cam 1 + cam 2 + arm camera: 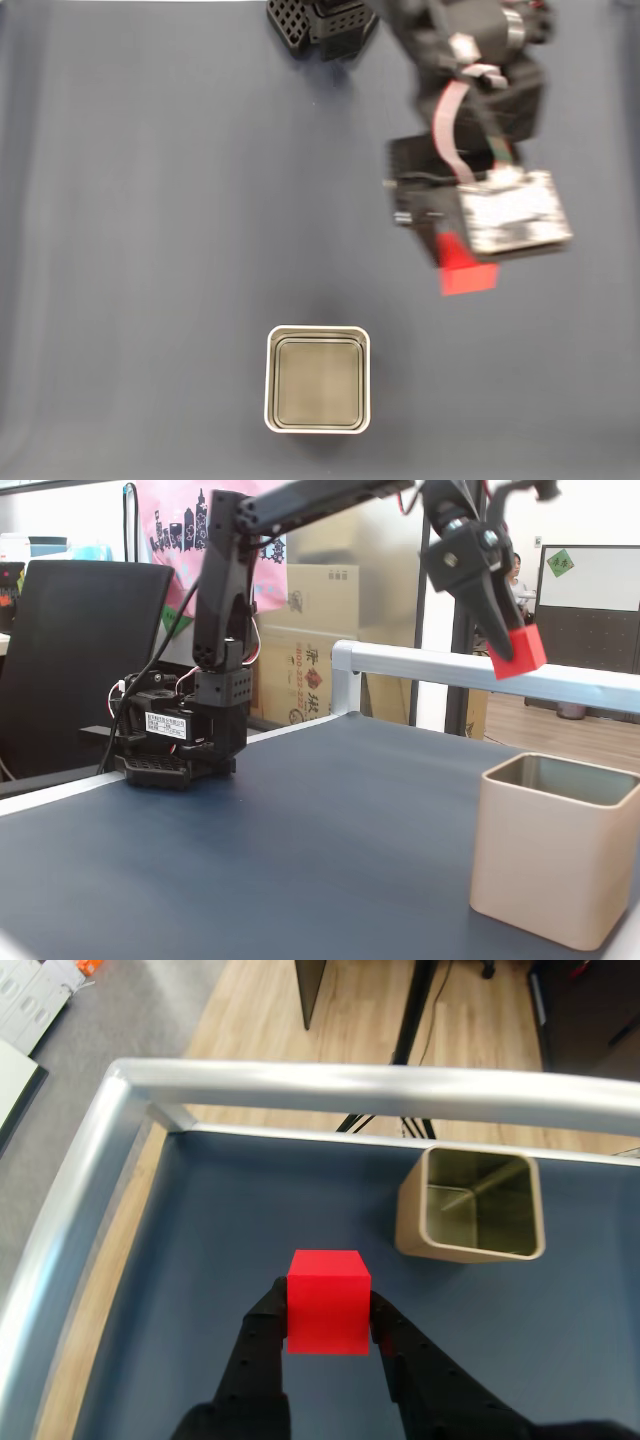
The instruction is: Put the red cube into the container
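Transport is where we judge this to stand: the gripper (329,1312) is pinching the red cube (328,1302) between its two black fingers (262,1332), one on each side face, and the cube is carried in the air, clear of the bench (250,1220).

We take the container (318,379) as our landmark. In the top-down fixed view the cube (466,270) sits up and to the right of the container, well apart from it, with bare blue bench (150,250) between them. In the side fixed view the cube (520,650) hangs well above the container (553,845), higher than its open rim and slightly to the left of it. From the wrist view the container (472,1210) lies ahead of the gripper and off to the right, its mouth open towards us and its inside empty (a dull beige floor, nothing in it).

So the relation that matters is plain to us: the container is forward and to the right of the cube as the wrist camera looks, and lower. We judge that the arm must swing that way until the cube stands over the opening, then lower or release. The cube looks about half as wide as the opening, so there is margin, though a release too near the rim could bounce it out.

An aluminium rail (350,1085) runs along the bench edge beyond the container.
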